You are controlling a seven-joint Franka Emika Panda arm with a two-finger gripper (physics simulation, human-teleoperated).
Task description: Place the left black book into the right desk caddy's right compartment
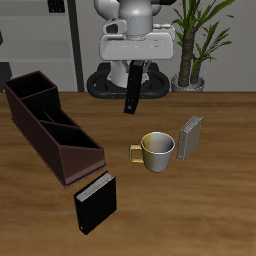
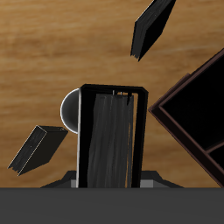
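My gripper [image 1: 135, 64] is shut on the top of the slim plain black book [image 1: 132, 88] and holds it upright and slightly tilted in the air, farther back than the mug. In the wrist view the book [image 2: 109, 136] fills the middle between the fingers. The long dark brown-maroon caddy [image 1: 22, 112] lies slantwise on the table, apart from the book. Its roughly square end cell [image 1: 80, 152] is the one nearer the table's front edge and is empty. A corner of it shows in the wrist view [image 2: 194, 103].
A white mug [image 1: 158, 150] with a yellow handle stands below and in front of the held book. A grey book [image 1: 190, 138] stands beside the mug. A black book with a pale speckled page edge [image 1: 96, 203] stands near the front edge, close to the caddy's end. Potted plant [image 1: 200, 40] at the back.
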